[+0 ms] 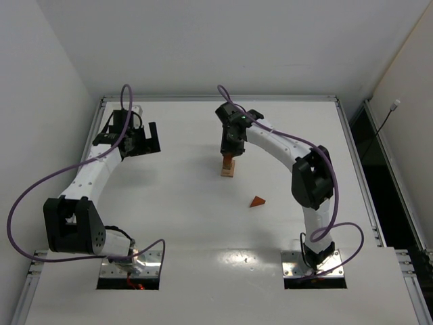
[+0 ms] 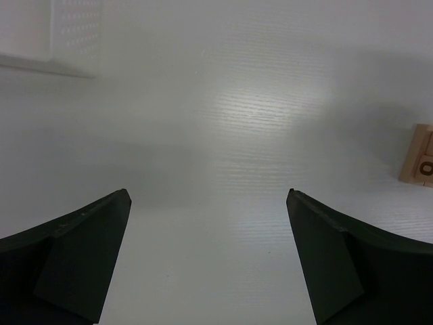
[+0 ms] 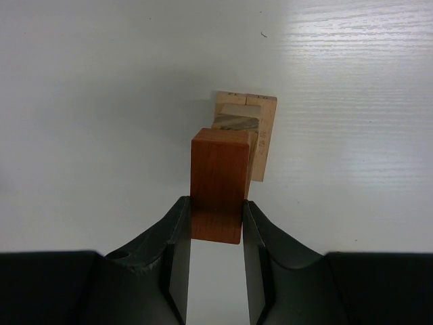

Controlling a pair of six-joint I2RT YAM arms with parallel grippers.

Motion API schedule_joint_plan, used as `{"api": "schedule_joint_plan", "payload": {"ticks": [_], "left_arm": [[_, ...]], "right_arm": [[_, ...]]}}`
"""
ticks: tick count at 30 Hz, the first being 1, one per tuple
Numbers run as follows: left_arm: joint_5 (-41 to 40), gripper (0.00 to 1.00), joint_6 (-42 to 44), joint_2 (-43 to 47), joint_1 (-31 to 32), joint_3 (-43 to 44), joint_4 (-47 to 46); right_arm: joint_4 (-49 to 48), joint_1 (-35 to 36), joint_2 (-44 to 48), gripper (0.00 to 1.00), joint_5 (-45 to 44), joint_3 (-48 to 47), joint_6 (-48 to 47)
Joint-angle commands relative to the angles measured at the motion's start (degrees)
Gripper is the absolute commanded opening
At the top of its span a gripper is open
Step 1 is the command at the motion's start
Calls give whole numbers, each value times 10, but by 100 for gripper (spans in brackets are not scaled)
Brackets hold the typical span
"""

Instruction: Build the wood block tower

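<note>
The wood block tower [image 1: 228, 167] stands on the table [image 1: 189, 230] about midway between its left and right edges, in the far half. It is a short stack of pale tan pieces. The right gripper [image 1: 231, 153] hangs directly over it, pointing down. In the right wrist view, the right gripper [image 3: 216, 213] is clamped on 1 reddish-brown block [image 3: 218, 183], which is upright and rectangular. Its 2 dark fingers [image 3: 177, 233] press against the lower part of the block's 2 long sides. The block's far end overlaps the pale pieces of the tower [image 3: 262, 125], so the tower lies just beyond the fingertips and slightly to the right of the held block. From these views I cannot tell whether the block already rests on the stack or sits just above it. From above, the reddish piece shows at the very top of the stack, right under the fingertips. 1 triangular wedge [image 1: 257, 202], orange-brown, lies flat on the table on its own. It is nearer to the near edge and to the right of the tower, and clearly apart from it. The left gripper [image 1: 140, 141] hovers near the table's far-left corner, well apart from the tower. In the left wrist view, the left gripper [image 2: 208, 196] has its jaws spread wide with only bare table between them. The tower [image 2: 422, 154] shows there only as a pale sliver at the right margin, outside the jaws. A white perforated piece [image 2: 64, 30] sits at the top left of that view.
</note>
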State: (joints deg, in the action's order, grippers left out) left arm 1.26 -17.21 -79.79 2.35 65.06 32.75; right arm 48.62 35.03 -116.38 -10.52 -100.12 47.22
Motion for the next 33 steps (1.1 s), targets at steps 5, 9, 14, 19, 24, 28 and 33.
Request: {"api": "schedule_joint_plan", "payload": {"ticks": [5,9,14,19,24,28,33], "left_arm": [[3,100,1,-4,6,15,-17],[3,100,1,-9,6,20,-17],[3,100,1,-14,6,25,-17],[8,100,1,-25,6,31,-17],[9,100,1,-30,6,37,-17],[9,100,1,-30,6,37,-17],[9,100,1,-35,6,42,-17]], "right_arm": [[-8,-2,-12,0,-6,-14,6],[-8,-2,-12,0,-6,-9,6],[-8,-2,-12,0,-6,-2,6],[-8,-2,-12,7,-1,9,6],[-13,-2,-12,32,9,9,6],[-13,-2,-12,39,15,14,6],[-19,-7,-12,50,22,14,6]]}}
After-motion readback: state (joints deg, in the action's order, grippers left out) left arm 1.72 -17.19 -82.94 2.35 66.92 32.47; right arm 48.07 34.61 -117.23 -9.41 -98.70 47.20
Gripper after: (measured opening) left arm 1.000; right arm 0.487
